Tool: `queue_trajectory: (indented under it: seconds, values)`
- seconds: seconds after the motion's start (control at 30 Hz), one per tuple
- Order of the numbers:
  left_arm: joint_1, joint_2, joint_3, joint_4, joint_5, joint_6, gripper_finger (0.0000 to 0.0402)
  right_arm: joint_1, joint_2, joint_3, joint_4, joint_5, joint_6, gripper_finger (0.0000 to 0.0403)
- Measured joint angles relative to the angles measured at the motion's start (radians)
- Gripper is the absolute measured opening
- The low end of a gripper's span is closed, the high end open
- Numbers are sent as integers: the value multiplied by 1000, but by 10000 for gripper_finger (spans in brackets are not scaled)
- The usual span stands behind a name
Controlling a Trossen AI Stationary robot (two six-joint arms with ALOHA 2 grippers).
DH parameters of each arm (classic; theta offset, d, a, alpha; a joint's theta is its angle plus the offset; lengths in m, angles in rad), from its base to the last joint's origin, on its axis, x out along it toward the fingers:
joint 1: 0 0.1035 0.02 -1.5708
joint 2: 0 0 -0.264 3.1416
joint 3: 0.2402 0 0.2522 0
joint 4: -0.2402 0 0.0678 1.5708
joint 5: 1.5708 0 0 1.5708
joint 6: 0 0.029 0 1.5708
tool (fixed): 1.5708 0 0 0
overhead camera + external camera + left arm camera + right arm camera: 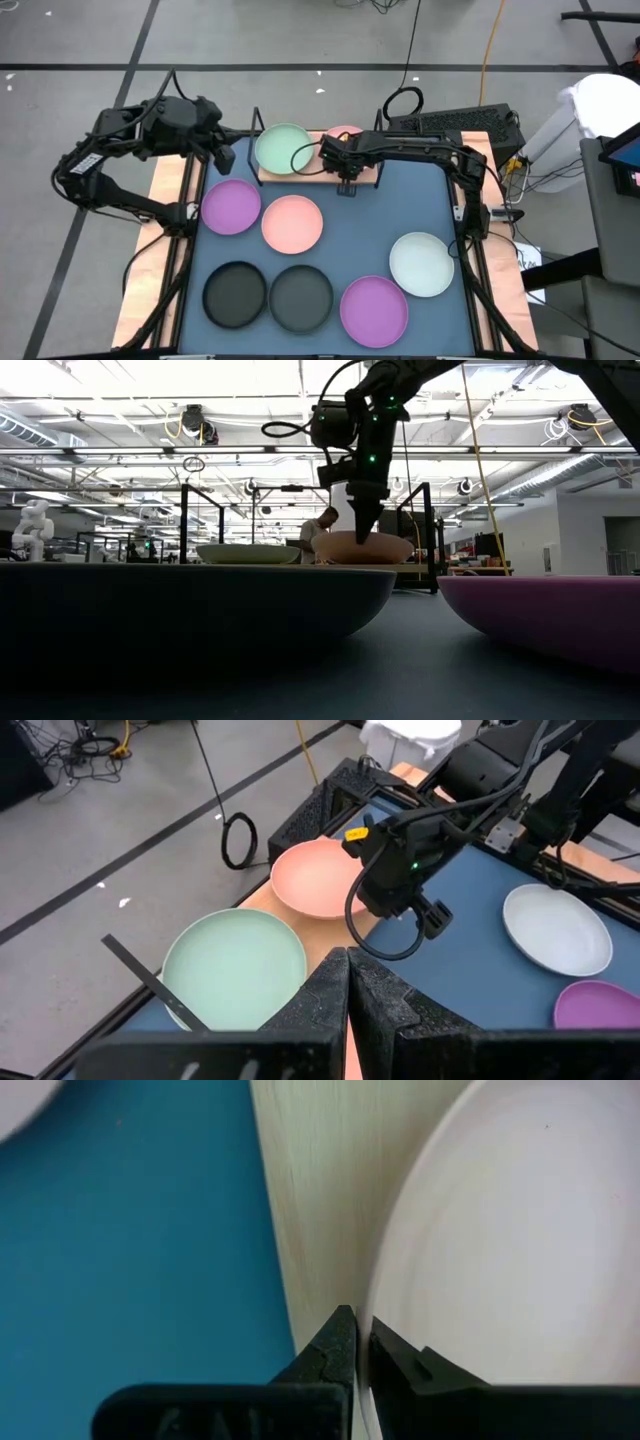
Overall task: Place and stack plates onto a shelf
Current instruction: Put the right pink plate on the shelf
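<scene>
two dark grey plates lie side by side at the near edge of the dark blue mat (360, 215), the left dark grey plate (235, 294) toward the near left corner and the right dark grey plate (301, 297) just beside it, rims almost touching. near purple plate (374, 310) sits to their right, also at the near edge. whitish plate (421, 264) lies farther in, near the right edge of the mat and close to the near purple plate. at mid-depth, the loose pink plate (292, 223) lies close beside the far purple plate (231, 207), which sits near the left edge. the shelf (268, 176), a light wooden board with thin black wire posts, stands at the far edge of the mat. mint green plate (284, 149) rests on its left half; the shelf pink plate (320, 878) is held over its right half, apart from the green one. the right gripper (347, 183) is at the near rim of the shelf pink plate, pointing down; its fingers (335, 1345) are drawn almost together, pinching the thin rim of that plate, which is being lowered onto the board. the left gripper (226, 158) hangs at the far left corner of the mat, just left of the shelf, well above the surface, its fingers (322, 988) pressed together and holding nothing.
</scene>
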Motion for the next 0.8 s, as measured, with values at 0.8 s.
queue_trajectory:
  seconds: [0.8]
  values:
    - [0,24,0,1,0,-19,10,0,0,-61,114,3,5,5]
